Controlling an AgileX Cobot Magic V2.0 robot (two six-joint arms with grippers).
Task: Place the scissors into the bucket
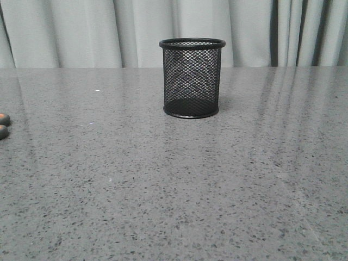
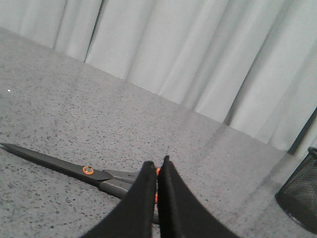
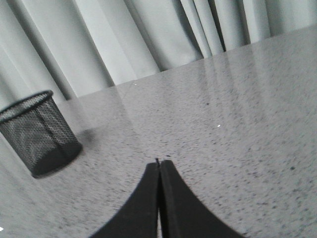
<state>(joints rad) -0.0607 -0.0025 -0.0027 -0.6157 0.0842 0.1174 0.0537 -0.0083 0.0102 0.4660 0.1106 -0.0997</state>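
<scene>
The scissors (image 2: 106, 177) lie flat on the grey table, with slim dark blades, an orange pivot and dark grey handles. The handles run behind my left gripper (image 2: 157, 166). Its jaws are together, and a sliver of orange handle shows in the slit between them. Only the rounded handle ends (image 1: 2, 125) show at the left edge of the front view. The bucket (image 1: 192, 78), a black wire-mesh cup, stands upright at the table's centre back. It also shows in the left wrist view (image 2: 302, 198) and in the right wrist view (image 3: 37, 134). My right gripper (image 3: 159, 163) is shut and empty over bare table.
The speckled grey table (image 1: 174, 185) stretches wide around the bucket. Pale curtains (image 1: 81, 27) hang behind its far edge. Neither arm shows in the front view.
</scene>
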